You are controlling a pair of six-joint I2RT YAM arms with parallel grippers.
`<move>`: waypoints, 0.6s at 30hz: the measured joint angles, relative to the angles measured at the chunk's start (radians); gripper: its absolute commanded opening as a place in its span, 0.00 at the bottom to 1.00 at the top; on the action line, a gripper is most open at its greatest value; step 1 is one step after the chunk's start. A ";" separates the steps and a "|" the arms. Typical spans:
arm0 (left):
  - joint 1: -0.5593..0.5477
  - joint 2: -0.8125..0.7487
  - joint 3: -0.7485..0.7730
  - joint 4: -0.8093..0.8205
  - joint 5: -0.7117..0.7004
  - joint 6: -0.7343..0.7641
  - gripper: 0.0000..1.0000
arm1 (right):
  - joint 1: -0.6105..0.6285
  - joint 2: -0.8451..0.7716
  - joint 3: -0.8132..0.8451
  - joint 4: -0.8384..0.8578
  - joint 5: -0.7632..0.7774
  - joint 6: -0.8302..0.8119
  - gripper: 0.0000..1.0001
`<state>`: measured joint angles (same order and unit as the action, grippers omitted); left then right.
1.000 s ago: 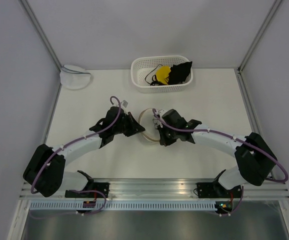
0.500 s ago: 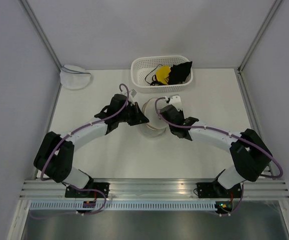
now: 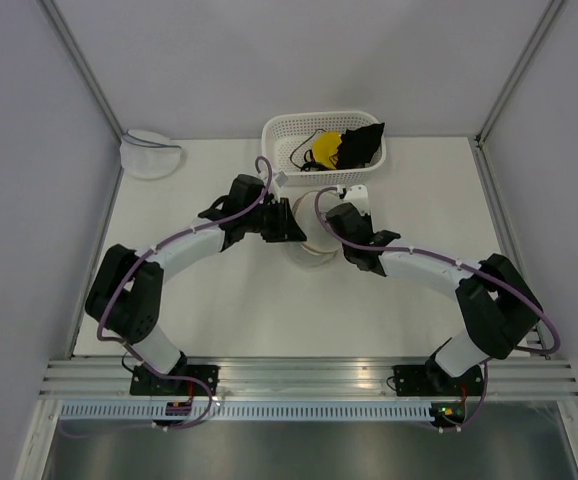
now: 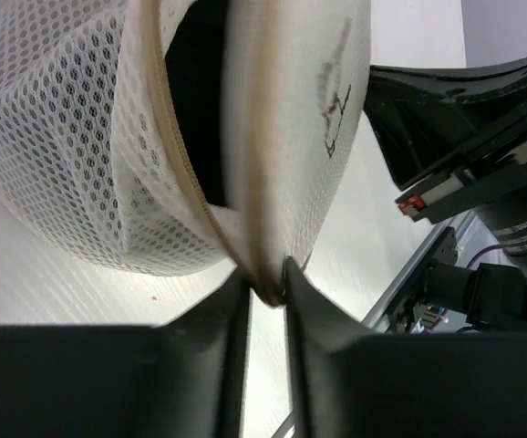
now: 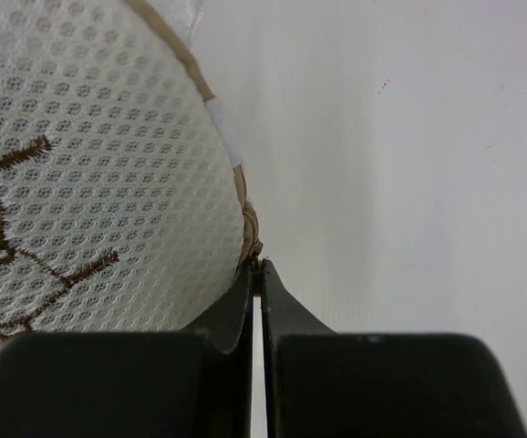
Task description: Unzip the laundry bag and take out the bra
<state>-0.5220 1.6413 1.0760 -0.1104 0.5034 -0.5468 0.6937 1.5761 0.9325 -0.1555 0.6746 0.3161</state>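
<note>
Both claws grip the round white mesh laundry bag [image 3: 312,250] with tan rim, mid-frame.
Your left gripper [image 4: 265,290] pinches its rim; your right gripper [image 5: 258,272] is clenched on the rim's edge.

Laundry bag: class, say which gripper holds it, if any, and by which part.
Both. The left gripper pinches the laundry bag by its tan rim beside the open gap; the right gripper is shut on the rim at the opposite side.

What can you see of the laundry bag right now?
The laundry bag is a white mesh dome with a tan rim and brown stitching on its flat face. It is held on edge, with the zipper partly open onto a dark interior. The left gripper and right gripper each pinch its rim.
</note>
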 measured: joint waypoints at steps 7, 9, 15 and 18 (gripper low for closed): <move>-0.003 -0.080 -0.103 0.018 -0.006 -0.016 0.48 | -0.018 -0.032 -0.005 -0.033 -0.093 0.005 0.58; -0.008 -0.093 -0.115 0.027 -0.006 -0.023 0.49 | -0.018 -0.037 -0.005 -0.064 -0.117 0.016 0.62; -0.032 -0.116 -0.152 0.074 -0.036 -0.050 0.48 | -0.017 -0.175 -0.026 -0.115 -0.198 0.035 0.66; -0.035 -0.162 -0.201 0.082 -0.124 -0.070 0.47 | -0.017 -0.257 -0.027 -0.106 -0.255 0.027 0.67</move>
<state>-0.5568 1.4796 0.8753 -0.0280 0.3790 -0.6167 0.6769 1.3193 0.9051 -0.2619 0.4194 0.3431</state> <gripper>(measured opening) 0.475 0.666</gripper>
